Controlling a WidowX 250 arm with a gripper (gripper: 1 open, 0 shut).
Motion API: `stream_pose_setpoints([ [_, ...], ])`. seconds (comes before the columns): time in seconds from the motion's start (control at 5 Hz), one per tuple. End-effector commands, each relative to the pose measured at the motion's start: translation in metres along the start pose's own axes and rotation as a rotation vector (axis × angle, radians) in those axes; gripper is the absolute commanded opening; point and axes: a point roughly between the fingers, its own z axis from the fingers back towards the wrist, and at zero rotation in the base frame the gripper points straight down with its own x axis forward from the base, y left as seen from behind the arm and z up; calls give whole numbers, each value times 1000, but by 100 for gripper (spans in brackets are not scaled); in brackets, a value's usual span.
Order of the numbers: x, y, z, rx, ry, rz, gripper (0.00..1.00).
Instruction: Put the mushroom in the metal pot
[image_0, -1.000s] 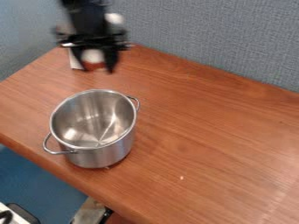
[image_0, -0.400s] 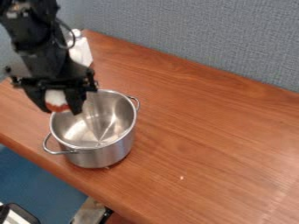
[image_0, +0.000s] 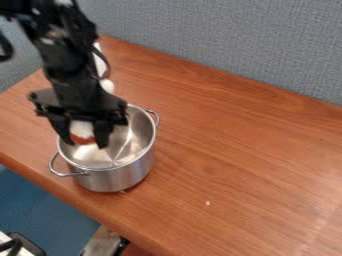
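Over the metal pot (image_0: 110, 152) near the desk's (image_0: 241, 150) front-left edge, hand (image_0: 86, 130) points straight down, fingers partly spread and clamped on the mushroom (image_0: 83, 132), which hangs at rim level inside the pot mouth. Mushroom axis hard to tell, reddish part low, pale part above. Pot interior otherwise looks bare. Wide clear desk to the right.
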Motion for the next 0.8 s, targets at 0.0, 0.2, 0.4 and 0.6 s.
stream_pose_setpoints([
  [0.0,18,-4,2,16,-23,44,0],
  [0.2,27,-5,4,25,-11,103,0],
  [0.4,20,-3,-12,18,-6,66,0],
  [0.6,14,-4,-28,9,-4,34,0],
])
